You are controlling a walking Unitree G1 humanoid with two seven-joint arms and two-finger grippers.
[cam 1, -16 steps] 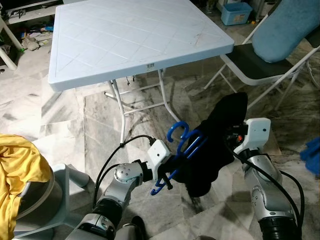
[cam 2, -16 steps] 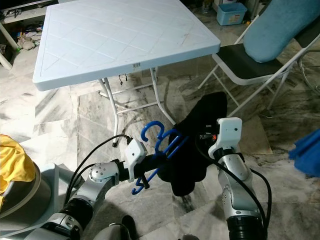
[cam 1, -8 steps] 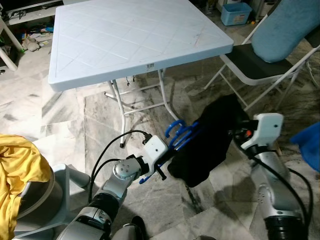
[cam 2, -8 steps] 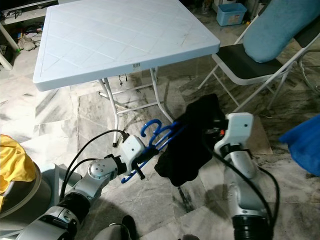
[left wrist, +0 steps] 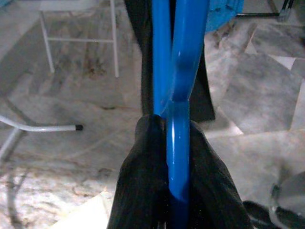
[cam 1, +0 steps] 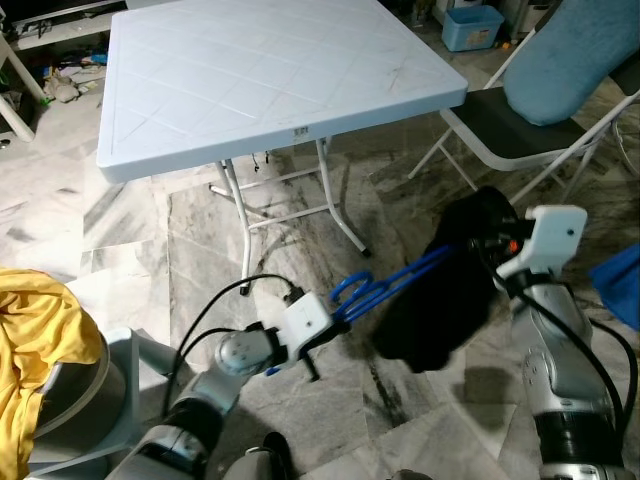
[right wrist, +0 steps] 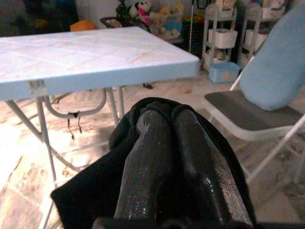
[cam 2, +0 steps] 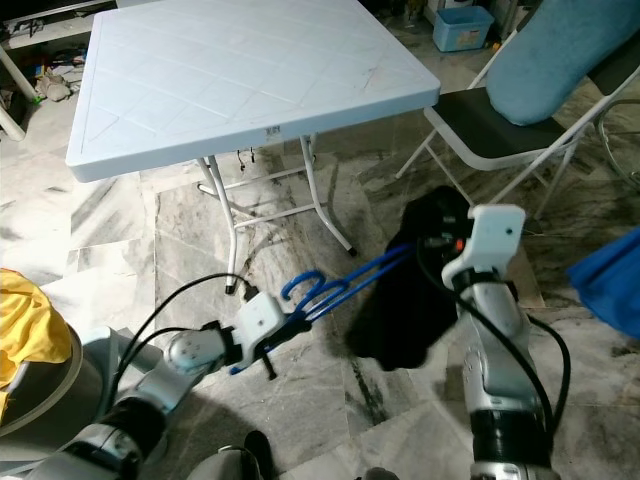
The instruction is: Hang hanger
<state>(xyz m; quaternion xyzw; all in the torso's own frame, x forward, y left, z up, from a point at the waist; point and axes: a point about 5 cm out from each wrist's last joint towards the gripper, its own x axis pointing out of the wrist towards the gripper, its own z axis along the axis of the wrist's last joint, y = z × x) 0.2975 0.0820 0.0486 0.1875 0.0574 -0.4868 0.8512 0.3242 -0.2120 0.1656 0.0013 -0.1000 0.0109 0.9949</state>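
The left gripper (left wrist: pixel 174 157) pinches the blue hanger (cam 1: pixel 390 285) near its hook; the right gripper (right wrist: pixel 176 143), at 3 o'clock, pinches the black garment (cam 1: pixel 440 300). Step in hand appears to be drawing the garment off the hanger; next, pull the garment clear of the hanger.

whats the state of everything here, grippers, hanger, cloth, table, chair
left gripper: shut on the blue hanger
right gripper: shut on the black garment
blue hanger: held level between the arms, partly inside the garment
black garment: hanging off the hanger end
folding table: standing, unfolded
folding chair: unfolded, blue cushion on it
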